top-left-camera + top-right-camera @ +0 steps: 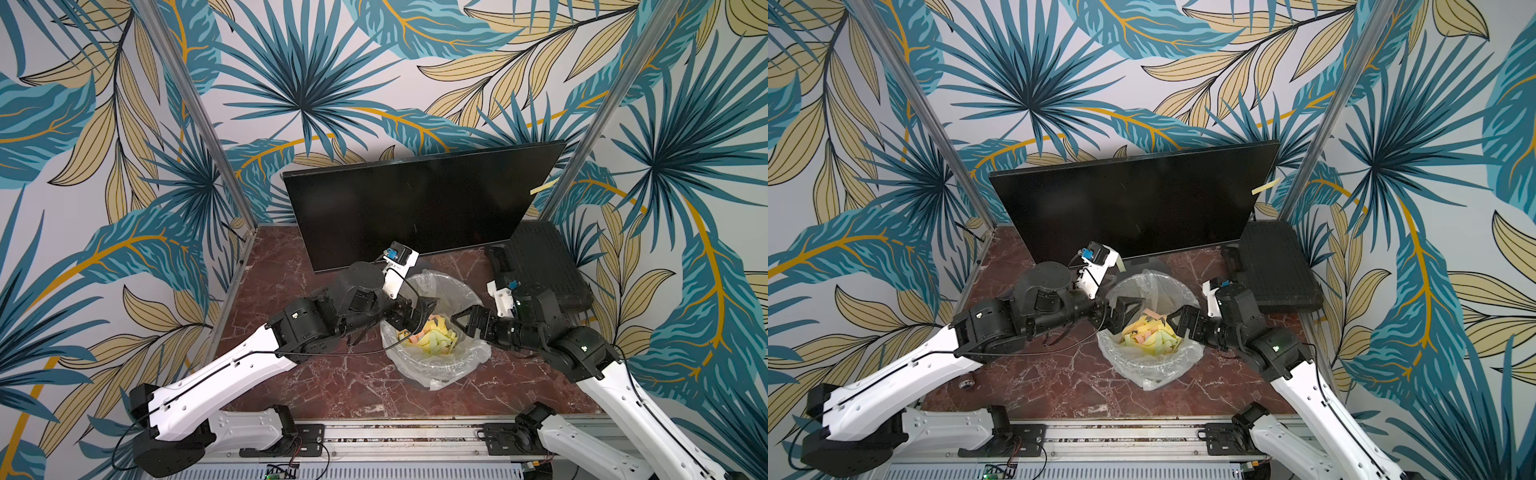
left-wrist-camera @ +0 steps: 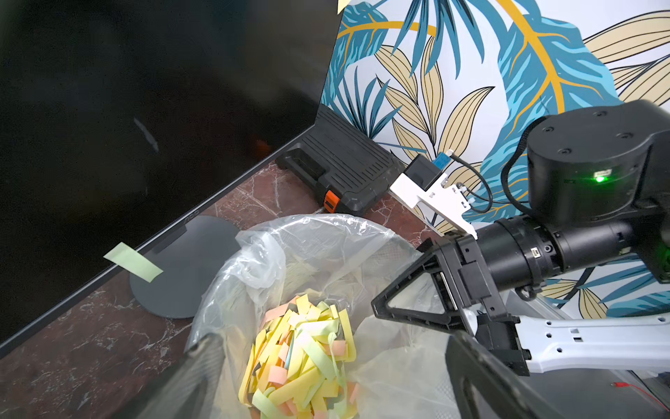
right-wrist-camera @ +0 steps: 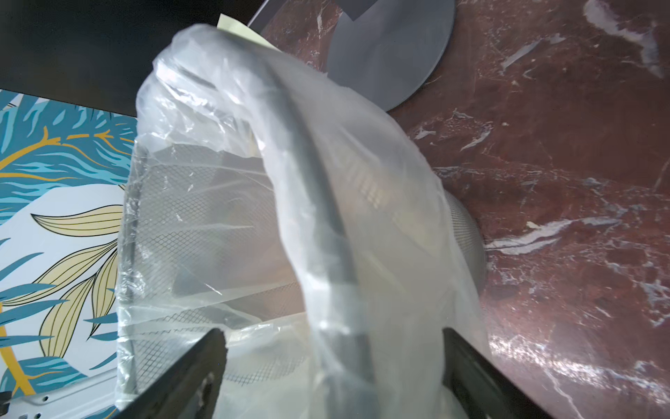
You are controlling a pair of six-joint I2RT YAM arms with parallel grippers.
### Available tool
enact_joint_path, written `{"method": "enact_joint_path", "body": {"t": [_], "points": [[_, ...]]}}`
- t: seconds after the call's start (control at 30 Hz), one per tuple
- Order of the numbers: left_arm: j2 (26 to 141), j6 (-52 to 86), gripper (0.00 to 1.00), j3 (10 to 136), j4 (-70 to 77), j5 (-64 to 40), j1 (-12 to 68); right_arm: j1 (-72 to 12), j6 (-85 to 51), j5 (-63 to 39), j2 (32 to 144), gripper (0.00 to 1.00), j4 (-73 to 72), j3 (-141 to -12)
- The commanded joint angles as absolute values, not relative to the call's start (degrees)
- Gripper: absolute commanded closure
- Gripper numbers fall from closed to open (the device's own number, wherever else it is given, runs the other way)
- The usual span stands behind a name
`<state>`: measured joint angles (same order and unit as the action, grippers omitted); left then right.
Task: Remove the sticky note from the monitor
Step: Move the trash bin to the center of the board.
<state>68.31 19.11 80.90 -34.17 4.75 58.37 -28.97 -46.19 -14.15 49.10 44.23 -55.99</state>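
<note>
1. The red-brown marble bench [image 1: 332,382] carries everything, with leaf-print panels around it.
2. The monitor [image 1: 415,199] stands at the far side on its round grey base [image 2: 188,268], with its screen dark.
3. The left arm [image 1: 232,374] reaches from the near left corner toward the middle with its elbow bent. Its tool [image 1: 1124,312] hangs above the left rim of the bin, jaws spread wide and holding nothing.
4. The right arm [image 1: 636,419] comes in from the near right, wrist pointing left. Its tool [image 1: 467,321] sits at the bin's right rim. Its jaws are wide, and the lined rim passes between them without being clamped.
5. A black ribbed case [image 1: 544,266] lies at the far right, just beside the monitor's right end.
6. The mesh bin [image 1: 440,365], lined with clear plastic, stands mid-bench in front of the base. It holds a heap of coloured paper strips [image 1: 432,338].
7. A yellow sticky note [image 1: 542,188] juts from the monitor's right edge, high up. A green sticky note [image 2: 132,262] hangs from the bottom bezel by the base.
</note>
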Motion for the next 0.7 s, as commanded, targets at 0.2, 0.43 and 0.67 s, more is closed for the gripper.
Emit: {"method": "enact_joint_path", "body": {"t": [0.2, 0.43, 0.67], "points": [[66.8, 20.2, 0.00, 80.7, -34.3, 5.7, 58.5, -34.7, -50.4, -15.6, 53.6, 0.08, 34.9, -54.0], [65.7, 21.2, 0.00, 80.2, -33.9, 10.0, 58.5, -40.6, -52.5, -13.7, 60.0, 0.08, 28.4, -55.8], [62.0, 25.1, 0.00, 77.9, -34.7, 20.4, 58.5, -45.7, -53.8, -12.6, 68.7, 0.08, 22.2, -59.5]]}}
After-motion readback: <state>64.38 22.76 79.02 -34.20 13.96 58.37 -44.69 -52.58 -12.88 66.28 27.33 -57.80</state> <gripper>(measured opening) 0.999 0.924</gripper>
